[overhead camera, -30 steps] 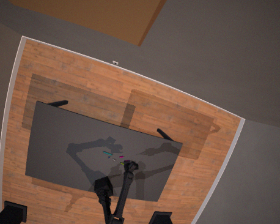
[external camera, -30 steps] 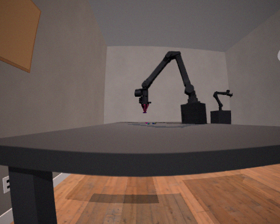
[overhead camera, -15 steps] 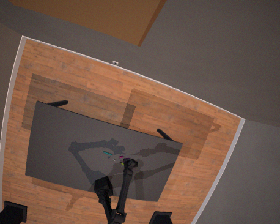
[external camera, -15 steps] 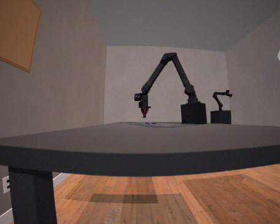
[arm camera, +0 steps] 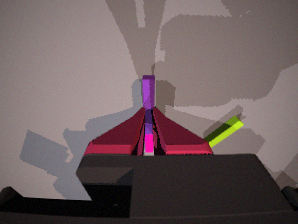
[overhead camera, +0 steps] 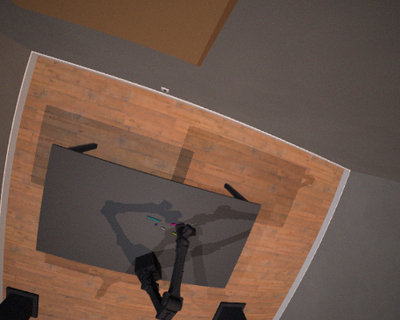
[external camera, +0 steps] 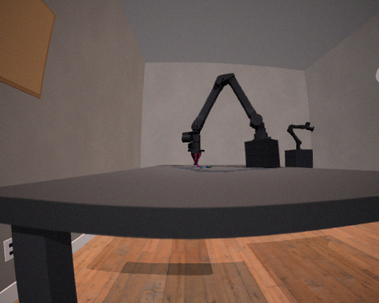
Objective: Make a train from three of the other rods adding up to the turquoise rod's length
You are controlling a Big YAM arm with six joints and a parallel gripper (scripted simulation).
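A dark grey desk [external camera: 112,194] stood on a wood-plank floor [external camera: 244,269] in a grey-walled room. A slim purple rod [arm camera: 148,92] pointed straight ahead, low over the desk. The red-fingered pincer [arm camera: 149,131] was clenched on its near end, with a magenta rod [arm camera: 149,143] showing between the fingers. A lime rod [arm camera: 225,131] lay to the right.

purple rod [arm camera: 148,92]: long square bar, clamped between the gripper [arm camera: 149,131] fingers, its far end sticking out past the fingertips.
magenta rod [arm camera: 149,142]: short bright piece seen between the fingers, right under the purple rod's near end.
lime rod [arm camera: 225,131]: flat on the table, right of the purple rod, angled, apart from it.
turquoise rod [overhead camera: 153,218]: flat on the table, well left of the purple rod.
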